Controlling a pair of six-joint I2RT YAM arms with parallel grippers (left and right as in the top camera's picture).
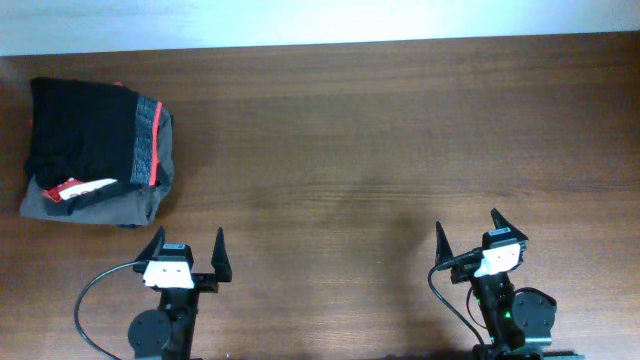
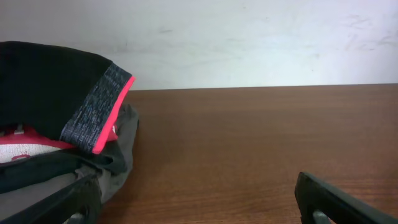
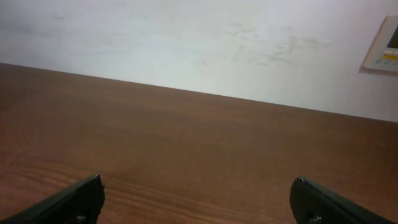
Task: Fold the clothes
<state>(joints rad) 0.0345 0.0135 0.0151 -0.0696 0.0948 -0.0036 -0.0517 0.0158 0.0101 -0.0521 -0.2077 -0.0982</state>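
The black trousers [image 1: 85, 130] lie folded on top of a pile at the table's far left, their grey-red stripe band [image 1: 148, 140] along the right side. In the left wrist view the trousers [image 2: 43, 87] fill the left side, band [image 2: 99, 109] facing me. My left gripper [image 1: 187, 245] is open and empty, near the front edge, below and right of the pile. Its fingers show in the left wrist view [image 2: 199, 202]. My right gripper [image 1: 468, 228] is open and empty at the front right, over bare wood, as its wrist view [image 3: 196, 199] shows.
Under the trousers lie a red garment with white lettering [image 1: 82, 188] and a grey folded garment [image 1: 120, 205]. The wooden table [image 1: 380, 150] stretches to the right of the pile. A white wall [image 3: 186, 43] stands behind the far edge.
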